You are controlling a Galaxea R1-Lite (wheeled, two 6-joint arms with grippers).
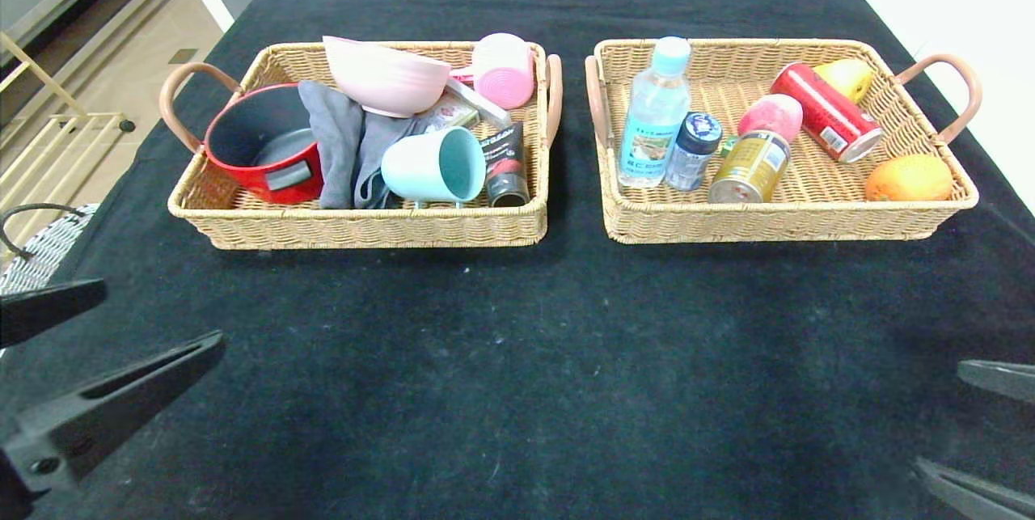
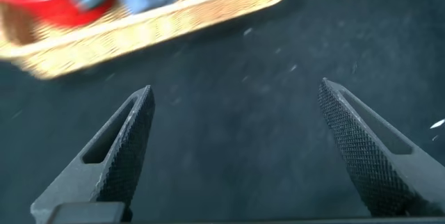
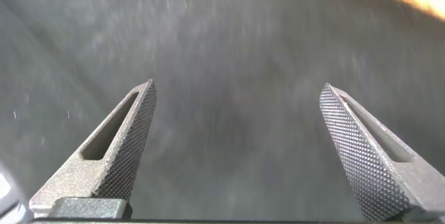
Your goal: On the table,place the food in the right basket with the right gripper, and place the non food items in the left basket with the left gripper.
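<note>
The left tan wicker basket [image 1: 242, 229] holds the grey folded towel [image 1: 340, 140]; the right tan wicker basket [image 1: 808, 221] holds the clear water bottle [image 1: 653, 116]. My left gripper [image 1: 113, 334] and right gripper [image 1: 982, 431] hover low, both spread apart.

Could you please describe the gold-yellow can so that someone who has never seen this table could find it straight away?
Look in the right basket, the one holding drinks and fruit. Near its front wall, the gold-yellow can lies on its side, just right of the small jar with the dark blue lid. The only other can is red and lies farther back.
</note>
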